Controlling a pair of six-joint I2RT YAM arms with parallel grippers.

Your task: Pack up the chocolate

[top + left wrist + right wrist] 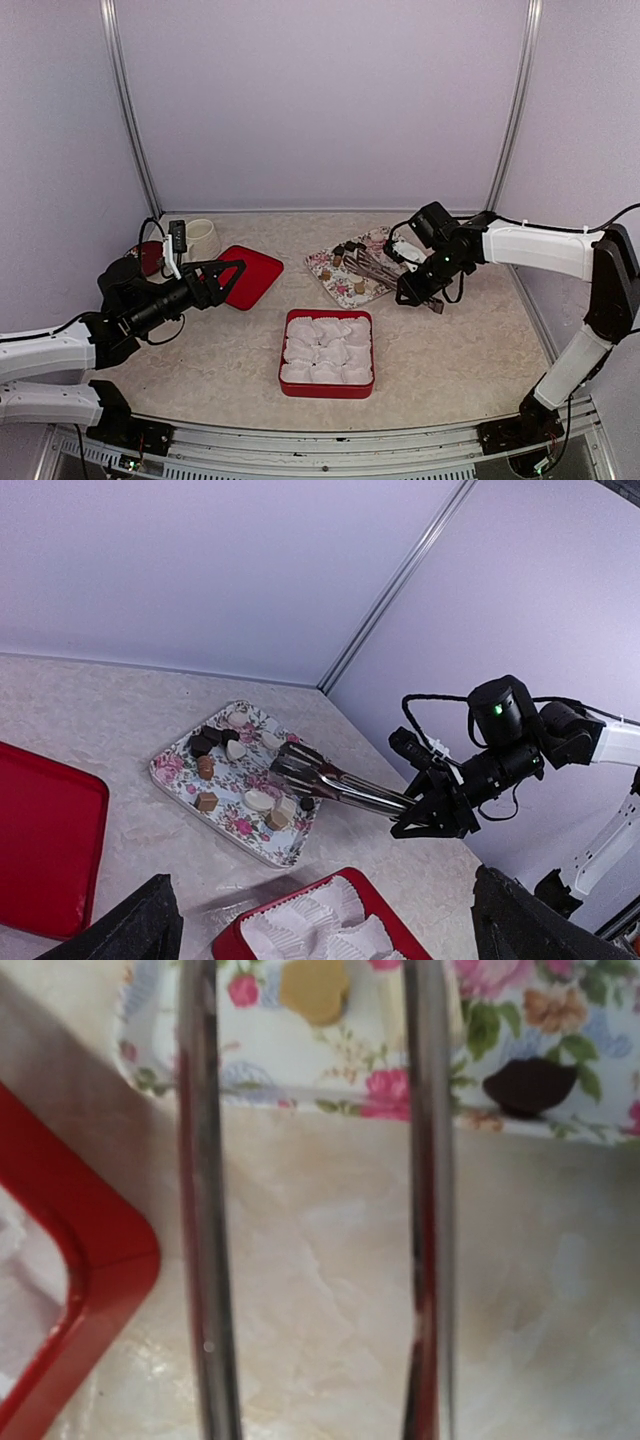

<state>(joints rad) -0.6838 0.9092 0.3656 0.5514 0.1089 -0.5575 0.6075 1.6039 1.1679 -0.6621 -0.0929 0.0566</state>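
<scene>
Work on one piece at a time: choose a chocolate (206, 768) standing a little apart from its neighbours on the floral tray (172, 772), straight ahead of the right pincer (418, 287), under the far end of the tongs (335, 783). Lower the two blades to either side of that piece, close to the tray floor, catching it by the flanks and not by the top. Squeeze slowly; probably easy to flick so small a sweet sideways, or to dent it. Avoid dragging on the tray rim, likely to slide over the counter (460, 350). Lift straight up before swinging across to the red box (327, 391), down on the inner side of the right pincer, and release low over one white paper cup (300, 330)

Grips the tongs by the handle end with the right pincer, jaws drawn partway together around the metal and touching nothing else. Shows the blades standing apart in the right wrist view, bare counter between them and no sweet caught yet; a dark piece (530, 1085) and a tan piece (315, 985) just beyond, at the tray edge. Holds the left pincer (233, 283) spread fully wide and empty, above the counter with a red lid (258, 268) just beside it, well apart from tray and box
</scene>
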